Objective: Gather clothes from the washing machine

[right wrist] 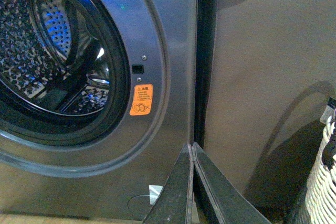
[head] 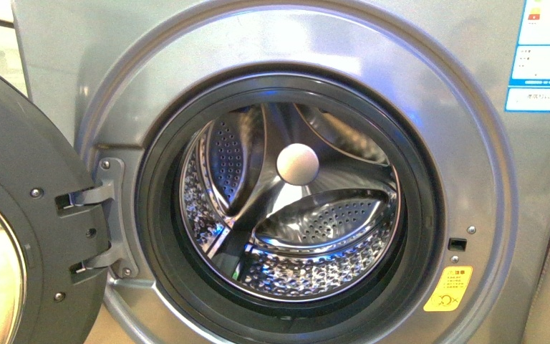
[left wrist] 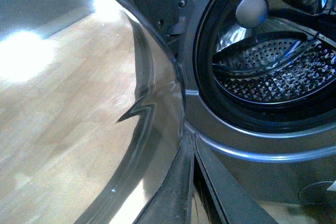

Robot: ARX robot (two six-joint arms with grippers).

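With door (head: 14,236) swung open | washing machine (head: 465,172) drum (head: 293,215) shows no clothes | left gripper (left wrist: 191,140) clenched, empty | right gripper (right wrist: 191,148) clenched, empty | unloading apparently complete.

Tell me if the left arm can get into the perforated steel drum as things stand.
Probably yes. The round dark-rimmed glass door is swung wide open to the left, and the perforated steel drum of the grey washing machine shows an unblocked mouth. The left gripper, jaws closed, sits beside the door, outside the opening.
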